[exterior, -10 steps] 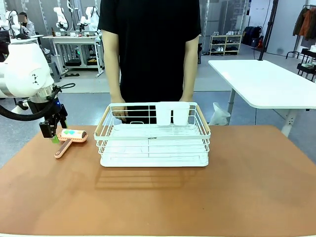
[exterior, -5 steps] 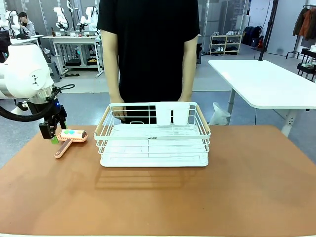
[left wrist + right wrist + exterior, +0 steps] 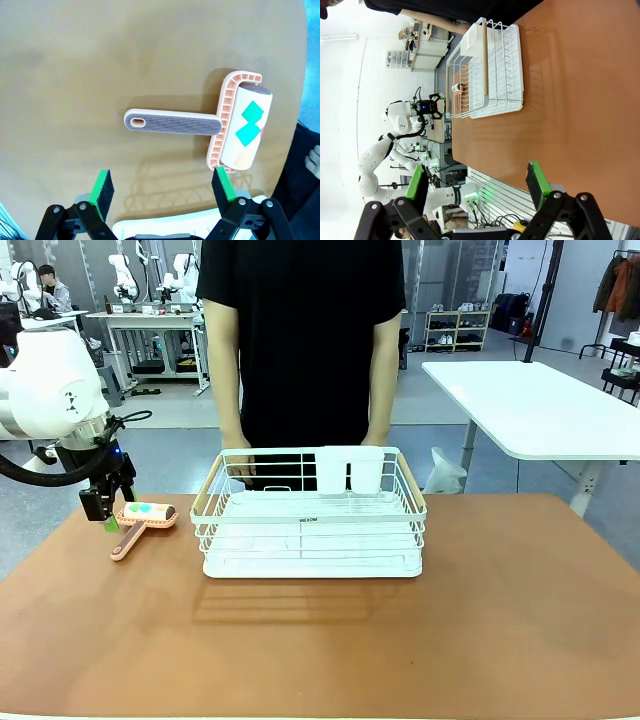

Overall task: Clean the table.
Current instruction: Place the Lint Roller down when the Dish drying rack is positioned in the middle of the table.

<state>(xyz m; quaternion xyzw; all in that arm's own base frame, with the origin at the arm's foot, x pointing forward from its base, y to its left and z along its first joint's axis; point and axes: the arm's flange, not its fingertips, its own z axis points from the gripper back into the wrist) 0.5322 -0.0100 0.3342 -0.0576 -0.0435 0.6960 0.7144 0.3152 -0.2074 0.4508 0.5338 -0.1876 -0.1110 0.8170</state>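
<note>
Terracotta table: my left gripper hangs spread above the lint roller at nine o'clock; right gripper spread too.

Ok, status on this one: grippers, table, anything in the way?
Left gripper open above the lint roller, nothing held. Right gripper open, hanging above the table. Roller lying flat beside the white wire rack. Person's hands at the rack's far edge.

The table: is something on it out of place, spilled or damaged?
Nothing is spilled or broken. The lint roller lies flat on the table, left of the white wire rack; the open left gripper hovers above it.
</note>
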